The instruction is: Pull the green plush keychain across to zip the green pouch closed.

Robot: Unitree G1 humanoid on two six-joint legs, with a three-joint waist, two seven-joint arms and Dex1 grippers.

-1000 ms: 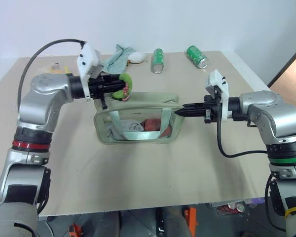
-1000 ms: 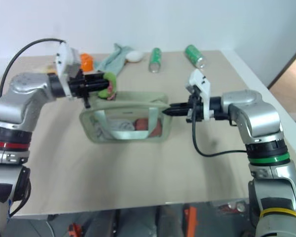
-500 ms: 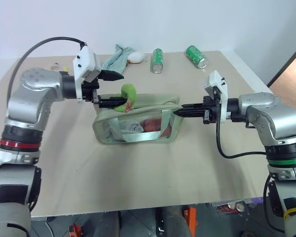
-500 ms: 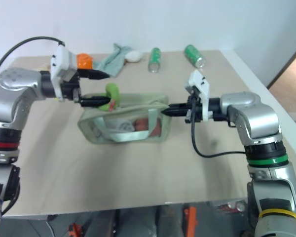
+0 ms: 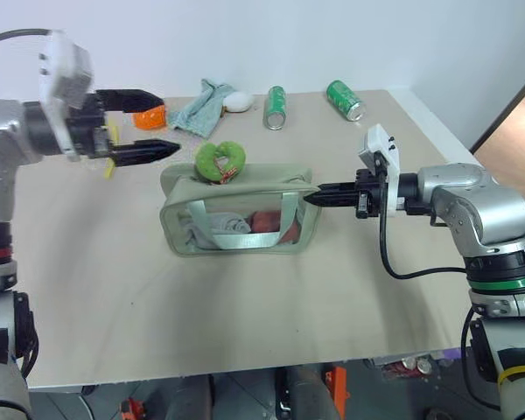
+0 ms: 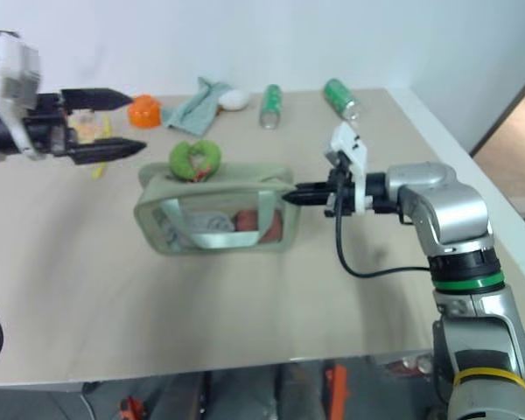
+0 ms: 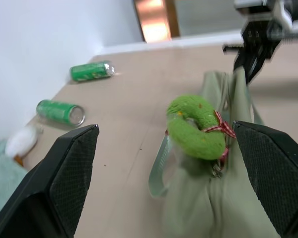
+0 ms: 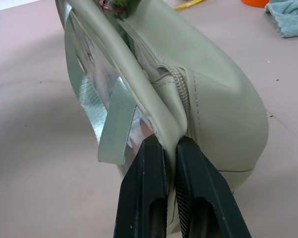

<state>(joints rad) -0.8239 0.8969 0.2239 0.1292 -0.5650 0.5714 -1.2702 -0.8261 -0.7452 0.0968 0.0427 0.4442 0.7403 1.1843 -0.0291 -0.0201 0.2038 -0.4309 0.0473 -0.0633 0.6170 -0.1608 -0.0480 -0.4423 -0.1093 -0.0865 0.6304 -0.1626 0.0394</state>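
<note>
Head views: green pouch point(image 5: 236, 214) sits mid-table, green plush keychain point(image 5: 220, 161) resting on its top left of the middle. Left gripper point(image 5: 149, 123) hangs up and left of the keychain, jaws spread wide, gripping nothing, clear gap to the plush. Right gripper point(image 5: 317, 198) comes in level from the right, tips clenched on the pouch's right end. Far side of the table point(image 5: 245, 332): two green soda cans point(image 5: 278, 107), a teal rag point(image 5: 201, 107), a white lump next to it, an orange thing partly behind the left fingers — can't tell what it is.

Left wrist view: keychain point(image 7: 197, 127) sits between the two wide-spread fingers point(image 7: 54, 193) but well ahead of them, no contact. Here you get the red-white checked ribbon point(image 7: 222, 128) at the plush and the right gripper point(image 7: 251, 57) pinching the pouch's far end. Pouch fabric near cam is blurred.

Right wrist view: fingers point(image 8: 154, 193) squeezed together on the pouch's end seam, zip track point(image 8: 181, 94) running away from them along the top. Zip looks open near the grip; the keychain end is cut off at the frame edge, so can't confirm there. Webbing handle point(image 8: 116, 124) droops beside the clear side panel.
</note>
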